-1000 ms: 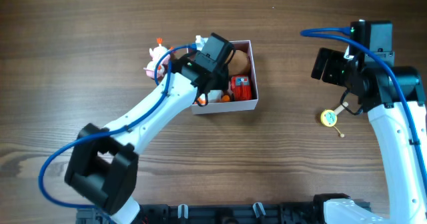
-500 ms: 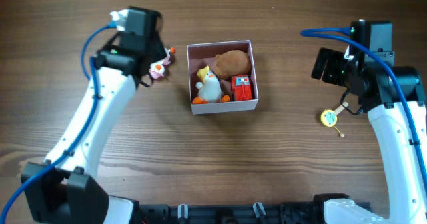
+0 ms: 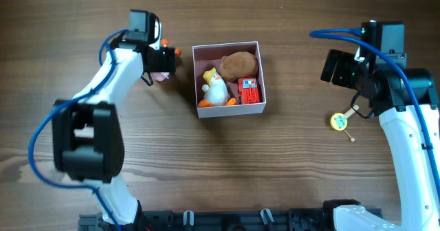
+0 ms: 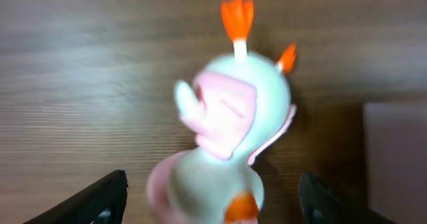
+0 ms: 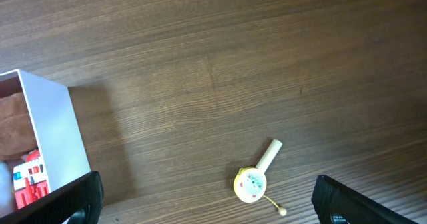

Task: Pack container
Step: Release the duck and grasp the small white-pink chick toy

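The container [image 3: 231, 110], a white box with a pink inside, holds a brown toy [image 3: 240, 64], a white penguin toy [image 3: 216, 91] and a red toy [image 3: 248, 90]. My left gripper [image 3: 159, 64] is open just left of the container, over a white and pink bird toy [image 3: 165, 75] with orange tufts. In the left wrist view the bird toy [image 4: 230, 131] stands between my spread fingers [image 4: 213, 201], which do not touch it. My right gripper [image 3: 337, 67] is open and empty at the right, above the table.
A small yellow rattle drum [image 3: 338, 121] with a wooden handle lies on the wooden table near the right arm; it also shows in the right wrist view [image 5: 251, 183]. The container's white wall [image 5: 52, 131] is at that view's left edge.
My left gripper has left the container, where it hovered over the toys, and moved left to the bird toy. The right arm has not moved.
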Robot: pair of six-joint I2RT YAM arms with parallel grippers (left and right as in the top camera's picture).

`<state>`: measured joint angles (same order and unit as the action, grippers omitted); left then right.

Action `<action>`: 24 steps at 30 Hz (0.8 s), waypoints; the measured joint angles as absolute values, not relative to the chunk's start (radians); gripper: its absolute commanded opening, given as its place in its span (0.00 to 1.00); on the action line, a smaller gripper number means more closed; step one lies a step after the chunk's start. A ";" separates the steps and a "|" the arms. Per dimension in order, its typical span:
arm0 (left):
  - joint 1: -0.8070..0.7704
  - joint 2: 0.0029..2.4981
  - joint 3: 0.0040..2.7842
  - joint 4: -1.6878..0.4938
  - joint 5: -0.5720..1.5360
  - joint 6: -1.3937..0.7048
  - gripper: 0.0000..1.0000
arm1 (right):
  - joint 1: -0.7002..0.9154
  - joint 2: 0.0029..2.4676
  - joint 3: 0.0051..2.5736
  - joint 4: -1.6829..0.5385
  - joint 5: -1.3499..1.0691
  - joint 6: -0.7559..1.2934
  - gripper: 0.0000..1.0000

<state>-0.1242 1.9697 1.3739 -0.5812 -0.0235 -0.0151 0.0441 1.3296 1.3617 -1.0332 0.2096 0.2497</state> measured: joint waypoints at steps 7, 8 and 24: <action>-0.124 2.037 1.374 -0.556 -0.009 0.022 0.20 | 0.044 1.330 1.362 -1.033 0.210 0.250 1.00; -0.124 2.037 1.374 -0.553 -0.008 0.022 0.12 | 0.044 1.330 1.362 -1.033 0.210 0.250 1.00; -0.258 1.672 1.380 -0.570 0.011 -0.037 0.04 | 0.044 1.330 1.362 -1.033 0.210 0.250 1.00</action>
<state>-0.2581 1.6722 1.3796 -0.5697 0.0109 -0.0368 0.0441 1.3296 1.3617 -1.0332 0.2096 0.2497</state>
